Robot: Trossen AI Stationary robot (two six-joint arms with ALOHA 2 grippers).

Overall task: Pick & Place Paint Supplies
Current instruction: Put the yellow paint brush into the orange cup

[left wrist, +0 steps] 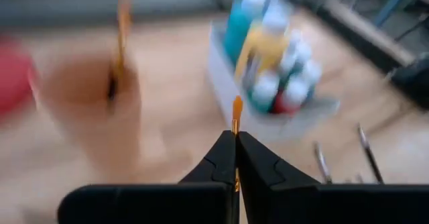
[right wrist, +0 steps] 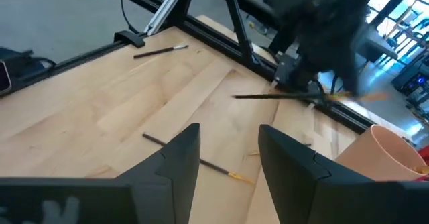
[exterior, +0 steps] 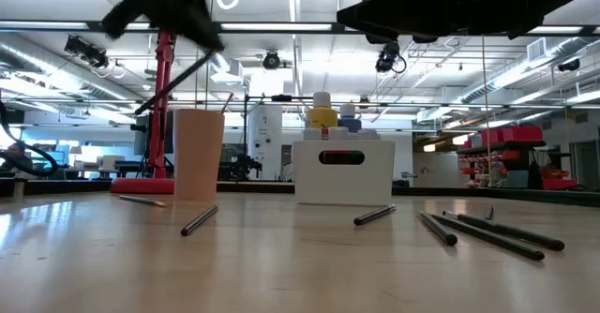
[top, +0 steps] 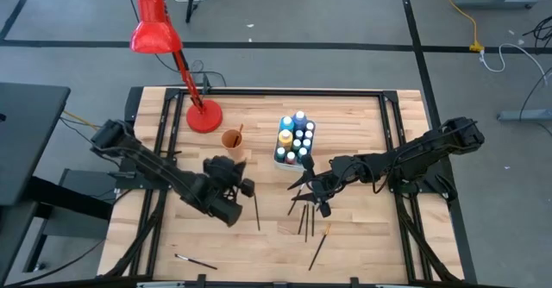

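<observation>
My left gripper (top: 235,169) hovers just near-side of the tan cup (top: 231,139), shut on a dark brush; the low view shows it high above the cup (exterior: 199,154). One brush stands in the cup. A white box (top: 295,141) right of the cup holds several white-capped paint bottles (left wrist: 275,56). My right gripper (top: 304,191) is open and raised over a cluster of dark brushes (top: 304,217) lying flat on the table; in its wrist view, its fingers (right wrist: 181,160) frame an orange-tipped brush (right wrist: 201,163) lying below. My left gripper pinches the dark brush between its two shut fingers, near the bristle end. The orange bristle tip (left wrist: 236,110) pokes out just past the fingertips. The brush is lifted clear of the table, and its handle (right wrist: 268,96) sticks out sideways from the gripper.
A red desk lamp (top: 157,31) stands on its base (top: 204,115) at the far left of the table, beside the cup. Single brushes lie at the near left (top: 197,260) and near the middle (top: 257,210). Black rails (top: 293,91) frame the tabletop.
</observation>
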